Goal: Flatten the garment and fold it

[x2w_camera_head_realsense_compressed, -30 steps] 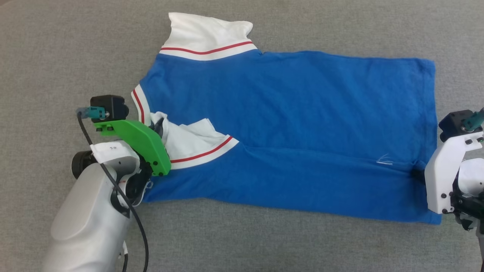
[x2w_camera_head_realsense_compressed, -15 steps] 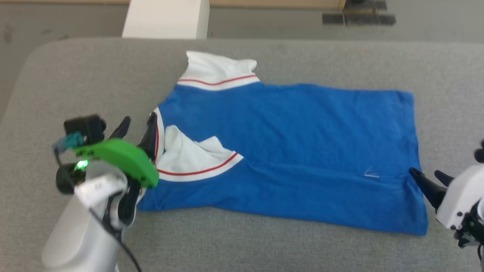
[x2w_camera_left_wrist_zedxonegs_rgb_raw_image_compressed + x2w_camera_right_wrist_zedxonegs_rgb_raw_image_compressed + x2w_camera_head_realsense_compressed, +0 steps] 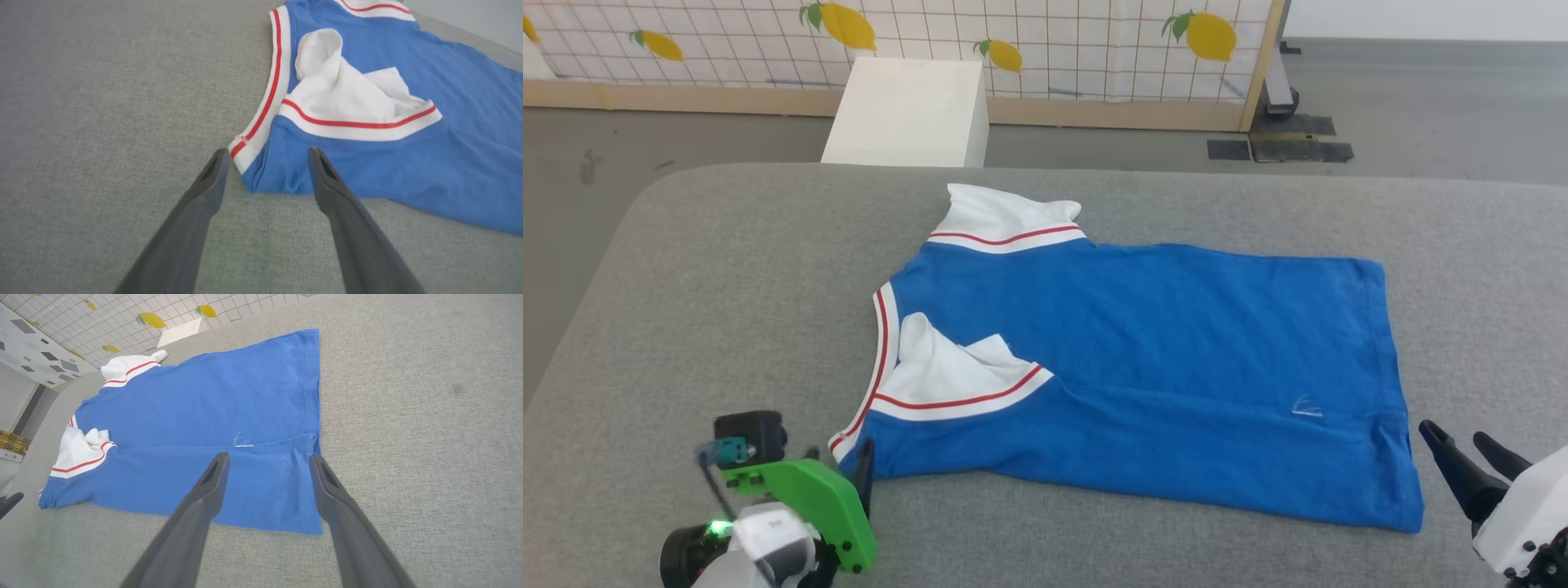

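Since earlier, in the head view, left gripper [image 3: 840,453] and right gripper [image 3: 1451,430] have drawn back off the shirt [image 3: 1160,351] on the grey cushion [image 3: 727,269]. Left wrist view: fingers apart beside the collar [image 3: 273,81]. Right wrist view: fingers apart over the hem [image 3: 307,416]; both should pinch evenly.

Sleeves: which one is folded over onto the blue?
The near sleeve, closest to the left gripper; the far sleeve sticks out flat, unfolded.
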